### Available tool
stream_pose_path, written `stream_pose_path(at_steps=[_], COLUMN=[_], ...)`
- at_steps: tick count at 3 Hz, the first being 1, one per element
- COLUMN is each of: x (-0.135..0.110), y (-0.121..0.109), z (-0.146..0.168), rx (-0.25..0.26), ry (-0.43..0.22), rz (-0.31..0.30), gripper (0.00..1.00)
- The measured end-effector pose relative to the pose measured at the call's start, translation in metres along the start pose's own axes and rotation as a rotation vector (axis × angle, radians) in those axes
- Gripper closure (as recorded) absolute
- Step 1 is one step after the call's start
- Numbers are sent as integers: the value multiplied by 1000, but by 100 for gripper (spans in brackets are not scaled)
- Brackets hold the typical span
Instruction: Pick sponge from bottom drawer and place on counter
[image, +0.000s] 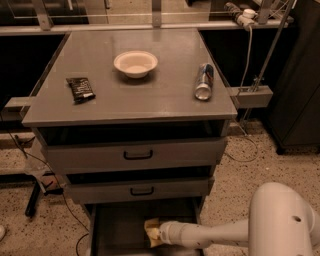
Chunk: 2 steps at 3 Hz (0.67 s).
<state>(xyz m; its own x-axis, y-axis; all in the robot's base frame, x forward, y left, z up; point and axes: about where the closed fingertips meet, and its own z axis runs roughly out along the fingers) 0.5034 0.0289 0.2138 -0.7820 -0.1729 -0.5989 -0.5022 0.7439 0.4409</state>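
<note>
1. The hand (155, 235) reaches into the open bottom drawer (117, 230), against the pale-yellow sponge (149, 226). Whether it grips the sponge, I cannot tell.
2. Lifting could snag on the protruding middle drawer (137, 190) overhead, dropping the sponge short of the tabletop (165, 95).

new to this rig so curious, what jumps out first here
The bulky white arm fills the lower right corner, reaching left so its gripper sits down inside the open bottom drawer. Up on the grey counter, a white bowl stands out near the back, with a can lying on its side to the right and a dark packet to the left.
</note>
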Motion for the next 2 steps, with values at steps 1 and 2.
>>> stream_pose_path(at_steps=[1,2], x=[-6,0], y=[11,20], z=[-46,-49], rx=[37,27], ry=[-25,-12], rz=[32,27], gripper=[100,100])
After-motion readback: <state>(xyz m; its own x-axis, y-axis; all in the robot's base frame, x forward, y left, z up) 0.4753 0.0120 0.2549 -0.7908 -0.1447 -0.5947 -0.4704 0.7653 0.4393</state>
